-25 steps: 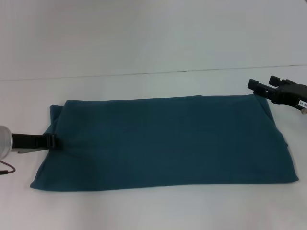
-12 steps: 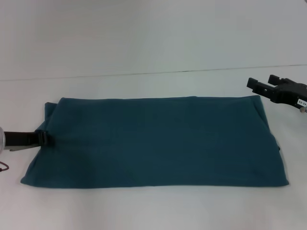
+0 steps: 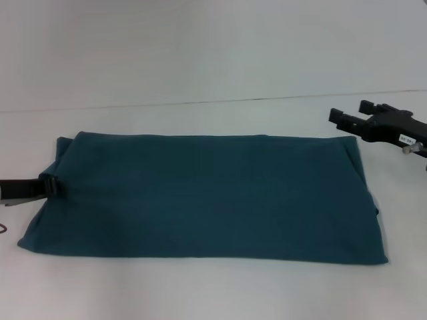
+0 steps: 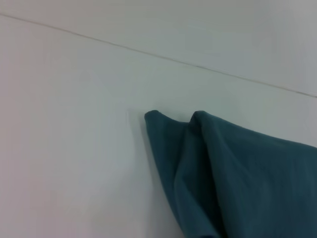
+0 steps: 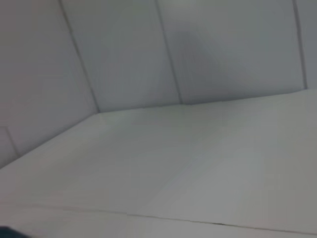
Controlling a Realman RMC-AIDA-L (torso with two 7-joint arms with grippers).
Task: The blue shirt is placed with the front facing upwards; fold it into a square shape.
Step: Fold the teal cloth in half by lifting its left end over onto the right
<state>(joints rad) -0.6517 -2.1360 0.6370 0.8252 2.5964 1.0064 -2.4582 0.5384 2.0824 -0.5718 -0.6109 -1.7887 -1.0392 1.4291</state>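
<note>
1. The blue shirt (image 3: 207, 197) lies flat on the white table (image 3: 200, 67), already folded into a long band; its long axis runs side to side across the robot's front.
2. The left gripper (image 3: 55, 186) sits at the shirt's left end, low against the table, pressed together on the cloth edge there. The left wrist view shows that end bunched into two soft peaks.
3. The right gripper (image 3: 345, 120) hovers just beyond the shirt's far right corner, clear of the cloth, with its fingers spread and holding nothing.
4. The relation that matters: the band stretches from the left gripper toward the right one, so squaring it up means carrying one short end over along that long axis. My guess is that the left arm, already gripping, is better placed.
5. No readable print shows on the shirt. A small white sticker sits on the right gripper, too small to read.
</note>
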